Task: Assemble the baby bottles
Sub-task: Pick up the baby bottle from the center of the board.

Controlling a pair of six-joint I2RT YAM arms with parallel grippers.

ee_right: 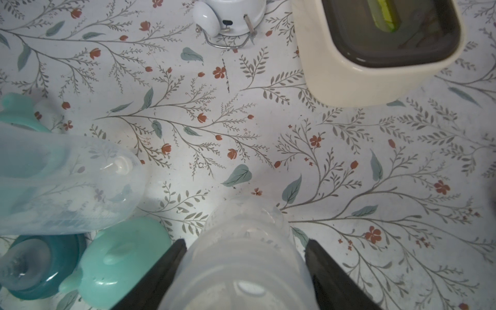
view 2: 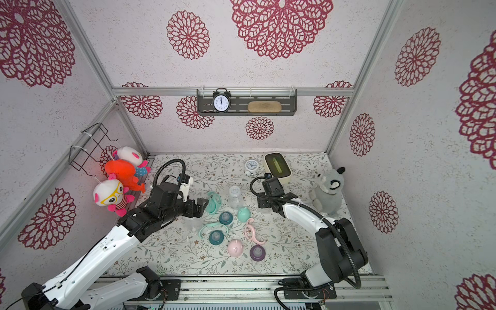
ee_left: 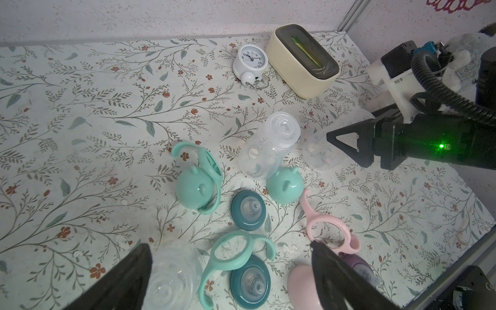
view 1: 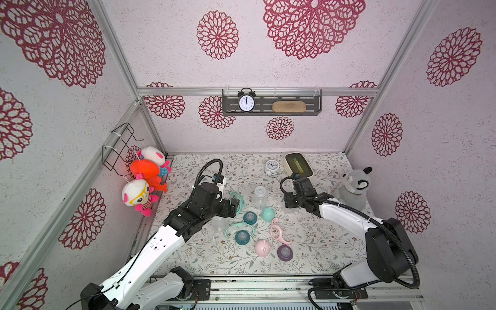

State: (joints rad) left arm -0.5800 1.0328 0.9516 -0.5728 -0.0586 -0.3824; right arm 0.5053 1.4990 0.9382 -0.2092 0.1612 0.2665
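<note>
Right gripper [ee_right: 245, 243]: jaws half spread, one on each side of a standing clear bottle [ee_right: 241, 214] and close against it; whether they already pinch it, I cannot tell.
Left gripper [ee_left: 229, 244]: spread wide, gripping nothing; second clear bottle [ee_left: 171, 279] stands just inside one jaw.
Views: the right wrist view shows the bottle between the jaws; in both top views it is too faint to make out.
Room: mint cap [ee_right: 120, 257] just beside one jaw of the right gripper; bare counter [ee_right: 241, 120] ahead, then cream box [ee_right: 349, 80] and white clock [ee_right: 230, 13].

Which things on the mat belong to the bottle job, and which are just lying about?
For the job: clear bottles, mint caps, pink cap, teal collars, purple collar, handle rings.
Lying about: white alarm clock, cream box, grey plush.
</note>
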